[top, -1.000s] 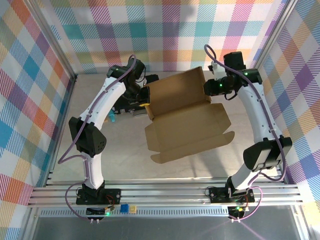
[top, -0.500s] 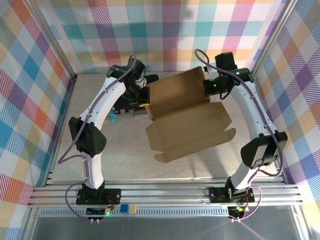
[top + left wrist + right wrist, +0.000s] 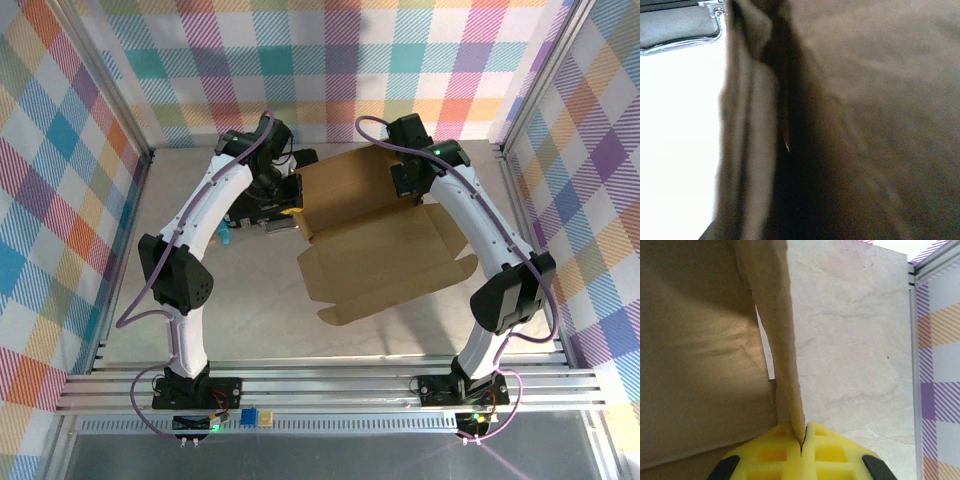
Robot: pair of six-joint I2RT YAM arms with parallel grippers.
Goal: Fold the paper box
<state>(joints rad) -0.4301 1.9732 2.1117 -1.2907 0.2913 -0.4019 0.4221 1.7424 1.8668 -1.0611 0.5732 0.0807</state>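
The paper box is a brown cardboard sheet, partly folded, in the middle of the table. Its far panel stands tilted up between the two arms. My left gripper is at that panel's left edge. In the left wrist view blurred, dark cardboard runs right up to the camera and hides the fingers. My right gripper is shut, its yellow fingertips pinching the edge of an upright side flap. From above, the right gripper sits at the far panel's right end.
A black case with metal edging lies behind the left gripper, also at the top left of the left wrist view. A small teal item lies beside it. Plaid walls and an aluminium frame bound the pale table.
The right arm has swung left and inward along the far panel, and its gripper has closed on the side flap. The near panel has shifted slightly. The left arm has not moved.
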